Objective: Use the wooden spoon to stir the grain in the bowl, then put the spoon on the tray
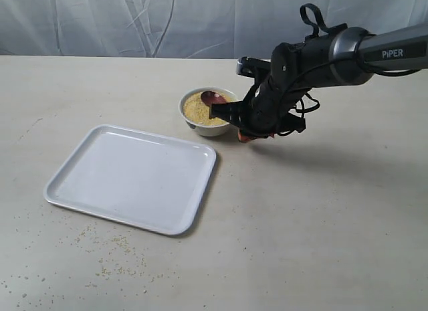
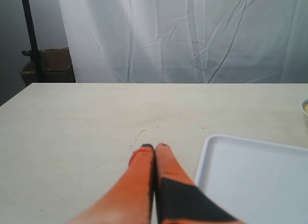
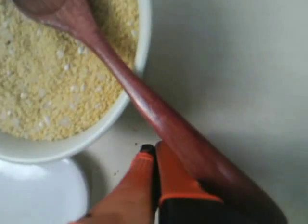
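Note:
The small white bowl [image 1: 200,128] stands just beyond the tray's far right corner, filled with yellow-tan grain [image 1: 195,109]. The dark wooden spoon [image 1: 212,97] has its head in the grain [image 3: 48,79]; its handle [image 3: 144,101] crosses the bowl rim [image 3: 72,142] and runs along the outside of one finger of my right gripper [image 3: 154,149]. That gripper [image 1: 246,134] is low beside the bowl, fingers pressed together with nothing between them. The tray [image 1: 134,177] is bare. My left gripper [image 2: 154,147] is shut over the table beside the tray [image 2: 255,176]; the exterior view does not show it.
Loose grains [image 1: 114,257] are scattered on the table in front of the tray. A white curtain hangs behind the table. A cardboard box [image 2: 48,65] sits beyond the far edge. A corner of the tray [image 3: 38,195] lies close to the bowl.

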{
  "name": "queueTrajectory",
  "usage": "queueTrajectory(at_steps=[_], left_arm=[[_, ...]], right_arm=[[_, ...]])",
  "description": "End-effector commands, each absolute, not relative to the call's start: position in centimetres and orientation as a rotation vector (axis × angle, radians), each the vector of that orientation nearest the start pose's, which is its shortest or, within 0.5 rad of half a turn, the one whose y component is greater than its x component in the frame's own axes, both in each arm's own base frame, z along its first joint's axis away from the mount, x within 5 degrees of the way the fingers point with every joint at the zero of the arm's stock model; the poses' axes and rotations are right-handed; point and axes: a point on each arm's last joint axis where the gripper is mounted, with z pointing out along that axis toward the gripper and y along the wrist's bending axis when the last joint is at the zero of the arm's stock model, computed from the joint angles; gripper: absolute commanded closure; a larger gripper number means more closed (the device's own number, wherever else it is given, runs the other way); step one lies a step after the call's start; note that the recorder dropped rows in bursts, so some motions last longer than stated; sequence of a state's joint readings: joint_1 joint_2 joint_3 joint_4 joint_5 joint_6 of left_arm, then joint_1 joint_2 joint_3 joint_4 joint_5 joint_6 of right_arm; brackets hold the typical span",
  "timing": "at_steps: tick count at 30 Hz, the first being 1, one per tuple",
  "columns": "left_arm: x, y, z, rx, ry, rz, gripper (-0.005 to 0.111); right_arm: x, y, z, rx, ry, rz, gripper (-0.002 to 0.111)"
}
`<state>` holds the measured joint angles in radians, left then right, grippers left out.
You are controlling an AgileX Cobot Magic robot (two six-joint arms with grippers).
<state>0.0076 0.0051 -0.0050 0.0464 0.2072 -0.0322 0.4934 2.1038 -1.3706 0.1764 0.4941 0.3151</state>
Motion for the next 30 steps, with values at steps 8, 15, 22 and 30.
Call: queueTrajectory(at_steps=[8, 15, 22, 30], left_arm=[[5.6, 0.1, 19.5, -0.004, 1.686, 0.023, 0.106], [5.6, 0.1, 19.5, -0.004, 1.686, 0.023, 0.106], [5.6, 0.1, 19.5, -0.004, 1.686, 0.023, 0.106], [5.6, 0.1, 19.5, -0.004, 1.686, 0.023, 0.106]], right_arm=[[39.0, 20.0, 13.9, 0.058, 2.631, 0.433, 0.108], [39.6, 19.3, 14.0, 0.086, 2.607, 0.432, 0.108], [40.1, 18.8, 14.2, 0.099, 2.565, 0.435, 0.108], [39.4, 18.8, 16.6, 0.111, 2.574, 0.462, 0.108]])
